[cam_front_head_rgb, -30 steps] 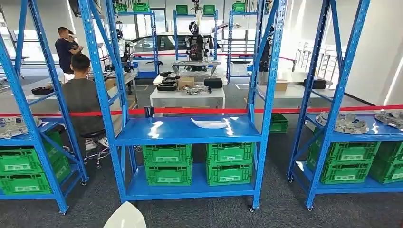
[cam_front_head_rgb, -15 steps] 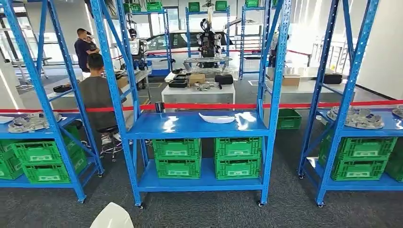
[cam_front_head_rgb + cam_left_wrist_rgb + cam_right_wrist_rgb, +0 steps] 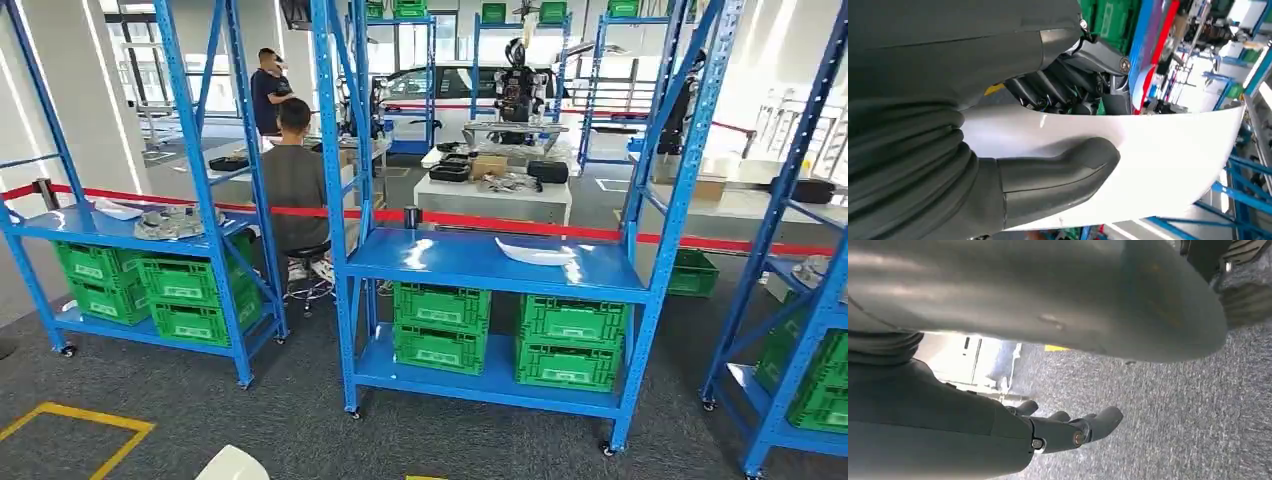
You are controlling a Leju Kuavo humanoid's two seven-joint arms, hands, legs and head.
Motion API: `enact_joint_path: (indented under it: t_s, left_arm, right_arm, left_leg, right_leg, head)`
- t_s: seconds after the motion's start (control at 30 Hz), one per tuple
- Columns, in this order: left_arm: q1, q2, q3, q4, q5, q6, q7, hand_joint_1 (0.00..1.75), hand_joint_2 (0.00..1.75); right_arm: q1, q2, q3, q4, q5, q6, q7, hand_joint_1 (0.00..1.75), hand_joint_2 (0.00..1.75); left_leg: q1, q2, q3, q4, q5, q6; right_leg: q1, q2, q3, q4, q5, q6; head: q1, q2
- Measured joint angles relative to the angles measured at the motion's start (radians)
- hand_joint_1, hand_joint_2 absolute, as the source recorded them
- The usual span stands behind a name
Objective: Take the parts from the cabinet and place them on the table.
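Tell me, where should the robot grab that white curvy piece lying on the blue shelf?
Probably by its near long edge, coming from the front. The white part lies flat and thin on the open middle shelf, so a pinch over the edge suits it.

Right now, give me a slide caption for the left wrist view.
Left hand grips a white curved part, thumb pressed across its face.

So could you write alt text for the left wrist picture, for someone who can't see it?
Seen from close behind, the robot's grey left hand grips a smooth white curved panel, thumb pressed on its near face and dark fingers behind it. Beyond the panel's edge are blue shelving and a green crate.
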Motion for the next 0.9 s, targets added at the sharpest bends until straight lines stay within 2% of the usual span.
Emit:
enact_joint_path:
  t_s: [0.03,0.07,0.13,0.17,0.2,0.23,0.3,0.33,0.37,0.4,0.43,0.47,0.5,0.53,0.57,0.6,0.63,0.67,0.7,0.73,0.83,0.87,0.9]
  left_arm:
    - [-0.004,0.000,-0.002,0.004,-0.013,0.006,0.004,1.75,1.75]
    - [-0.011,-0.001,-0.005,0.009,-0.022,0.012,0.007,1.75,1.75]
    - [-0.028,-0.004,-0.018,0.016,-0.039,0.028,0.015,1.75,1.75]
    - [-0.034,-0.006,-0.025,0.019,-0.045,0.038,0.018,1.75,1.75]
    - [-0.039,-0.010,-0.029,0.020,-0.053,0.048,0.023,1.75,1.75]
    - [-0.045,-0.010,-0.032,0.022,-0.060,0.059,0.026,1.75,1.75]
    - [-0.050,-0.012,-0.035,0.025,-0.061,0.068,0.027,1.75,1.75]
    - [-0.050,-0.012,-0.035,0.027,-0.059,0.069,0.027,1.75,1.75]
    - [-0.050,-0.012,-0.035,0.028,-0.058,0.070,0.028,1.75,1.75]
    - [-0.056,-0.012,-0.035,0.029,-0.056,0.070,0.028,1.75,1.75]
    - [-0.065,-0.012,-0.035,0.032,-0.055,0.070,0.028,1.75,1.75]
    - [-0.071,-0.012,-0.036,0.035,-0.053,0.070,0.028,1.75,1.75]
    - [-0.071,-0.013,-0.036,0.037,-0.052,0.072,0.028,1.75,1.75]
    - [-0.071,-0.014,-0.036,0.041,-0.052,0.077,0.029,1.75,1.75]
    - [-0.071,-0.014,-0.036,0.044,-0.052,0.080,0.029,1.75,1.75]
    - [-0.072,-0.014,-0.036,0.046,-0.052,0.080,0.029,1.75,1.75]
    - [-0.073,-0.014,-0.036,0.046,-0.052,0.080,0.030,1.75,1.75]
    - [-0.076,-0.014,-0.035,0.046,-0.051,0.081,0.029,1.75,1.75]
    - [-0.082,-0.014,-0.034,0.046,-0.052,0.081,0.029,1.75,1.75]
    - [-0.084,-0.015,-0.035,0.046,-0.052,0.081,0.031,1.75,1.75]
    - [-0.080,-0.014,-0.026,0.045,-0.052,0.082,0.031,1.75,1.75]
    - [-0.080,-0.014,-0.022,0.044,-0.052,0.084,0.031,1.75,1.75]
    - [-0.080,-0.014,-0.020,0.044,-0.051,0.084,0.028,1.75,1.75]
  right_arm:
    - [0.001,0.000,0.000,0.000,-0.004,-0.005,0.000,0.00,0.00]
    - [0.001,0.000,0.000,0.000,-0.010,-0.008,0.001,0.00,0.00]
    - [0.000,0.001,0.000,0.000,-0.016,-0.012,0.000,0.00,0.00]
    - [0.000,0.000,0.000,0.000,-0.018,-0.014,0.000,0.00,0.00]
    - [0.000,0.000,0.000,0.000,-0.019,-0.016,-0.001,0.00,0.00]
    - [0.000,0.002,0.000,0.000,-0.022,-0.017,-0.005,0.00,0.00]
    - [-0.001,0.003,0.000,0.000,-0.026,-0.019,-0.006,0.00,0.00]
    - [-0.001,0.003,0.000,0.000,-0.028,-0.019,-0.004,0.00,0.00]
    - [-0.003,0.007,-0.001,0.000,-0.030,-0.020,-0.002,0.00,0.00]
    - [-0.002,0.007,-0.001,0.000,-0.031,-0.022,-0.003,0.00,0.00]
    - [0.000,0.007,-0.002,0.000,-0.033,-0.023,-0.003,0.00,0.00]
    - [0.002,0.007,-0.003,0.000,-0.033,-0.024,-0.003,0.00,0.00]
    - [0.002,0.007,-0.006,0.000,-0.033,-0.024,-0.003,0.00,0.00]
    - [0.002,0.007,-0.008,0.000,-0.033,-0.026,-0.003,0.00,0.00]
    - [0.001,0.007,-0.008,0.000,-0.034,-0.026,-0.003,0.00,0.00]
    - [0.001,0.007,-0.009,0.000,-0.034,-0.026,-0.003,0.00,0.00]
    - [0.000,0.007,-0.009,0.000,-0.034,-0.026,-0.003,0.00,0.00]
    - [0.000,0.008,-0.010,0.000,-0.034,-0.026,-0.003,0.00,0.00]
    - [0.000,0.008,-0.010,0.000,-0.034,-0.026,-0.003,0.00,0.00]
    - [0.000,0.008,-0.012,0.000,-0.035,-0.026,-0.004,0.00,0.00]
    - [-0.007,0.010,-0.016,0.000,-0.037,-0.029,-0.003,0.00,0.00]
    - [-0.008,0.011,-0.017,0.000,-0.039,-0.029,-0.002,0.00,0.00]
    - [-0.009,0.011,-0.017,0.000,-0.040,-0.029,-0.002,0.00,0.00]
  left_leg:
    - [-0.001,-0.013,-0.005,0.004,0.001,0.000]
    - [-0.001,-0.028,-0.010,0.009,0.002,-0.001]
    - [0.000,-0.057,-0.015,0.020,0.002,-0.003]
    - [0.000,-0.069,-0.018,0.026,0.002,-0.006]
    - [0.000,-0.076,-0.025,0.031,0.001,-0.013]
    - [-0.001,-0.091,-0.031,0.035,0.002,-0.021]
    - [0.005,-0.108,-0.038,0.028,0.011,-0.036]
    - [0.002,-0.121,-0.047,0.025,0.015,-0.044]
    - [0.003,-0.088,-0.048,0.034,0.009,-0.044]
    - [-0.001,-0.034,-0.060,0.060,-0.015,-0.048]
    - [0.002,-0.004,-0.089,0.121,-0.058,-0.056]
    - [0.006,0.008,-0.125,0.202,-0.101,-0.062]
    - [0.009,0.011,-0.157,0.275,-0.130,-0.067]
    - [0.014,0.013,-0.174,0.317,-0.140,-0.072]
    - [0.018,0.017,-0.167,0.310,-0.127,-0.074]
    - [0.021,0.021,-0.141,0.266,-0.098,-0.076]
    - [0.022,0.031,-0.095,0.186,-0.059,-0.076]
    - [0.022,0.063,-0.039,0.089,-0.022,-0.076]
    - [0.017,0.119,-0.010,0.027,-0.024,-0.070]
    - [0.013,0.106,-0.006,0.026,-0.017,-0.057]
    - [0.003,0.068,-0.025,0.026,-0.013,-0.038]
    - [0.010,0.054,-0.013,0.016,-0.005,-0.026]
    - [0.010,0.044,-0.012,0.013,-0.003,-0.023]
  right_leg:
    - [0.000,0.001,-0.015,0.031,0.001,-0.001]
    - [0.000,0.003,-0.004,0.009,0.025,-0.003]
    - [0.000,0.014,0.071,-0.139,0.106,-0.009]
    - [-0.002,0.044,0.117,-0.228,0.139,-0.013]
    - [-0.003,0.095,0.127,-0.255,0.117,-0.016]
    - [0.000,0.084,0.126,-0.261,0.126,-0.020]
    - [0.008,0.063,0.123,-0.259,0.129,-0.028]
    - [0.001,0.050,0.125,-0.267,0.135,-0.037]
    - [-0.002,0.032,0.127,-0.275,0.142,-0.047]
    - [-0.001,0.023,0.127,-0.278,0.143,-0.051]
    - [0.000,0.007,0.125,-0.278,0.143,-0.058]
    - [0.001,-0.008,0.124,-0.278,0.143,-0.059]
    - [0.001,-0.024,0.123,-0.278,0.143,-0.059]
    - [0.001,-0.039,0.121,-0.277,0.143,-0.059]
    - [0.001,-0.052,0.121,-0.277,0.143,-0.058]
    - [0.001,-0.065,0.122,-0.277,0.142,-0.057]
    - [0.000,-0.079,0.123,-0.276,0.140,-0.054]
    - [0.000,-0.093,0.126,-0.274,0.138,-0.050]
    - [0.004,-0.103,0.128,-0.271,0.134,-0.042]
    - [0.007,-0.113,0.129,-0.267,0.129,-0.034]
    - [0.000,-0.145,0.135,-0.273,0.132,-0.014]
    - [-0.004,-0.147,0.136,-0.270,0.125,-0.006]
    - [-0.008,-0.083,0.133,-0.248,0.108,-0.001]
  head:
    - [0.000,0.000]
    - [0.000,0.000]
    - [0.000,0.000]
    - [0.001,0.000]
    - [0.000,0.000]
    - [0.002,0.000]
    - [0.000,0.000]
    - [0.000,0.000]
    - [0.000,0.000]
    - [-0.002,0.000]
    - [-0.005,0.000]
    - [-0.005,0.000]
    - [-0.005,0.000]
    - [-0.006,0.000]
    - [-0.006,0.000]
    - [-0.006,0.000]
    - [-0.006,0.000]
    - [-0.007,0.000]
    - [-0.007,0.000]
    - [-0.006,0.000]
    - [-0.003,0.000]
    - [-0.004,0.000]
    - [-0.001,0.000]
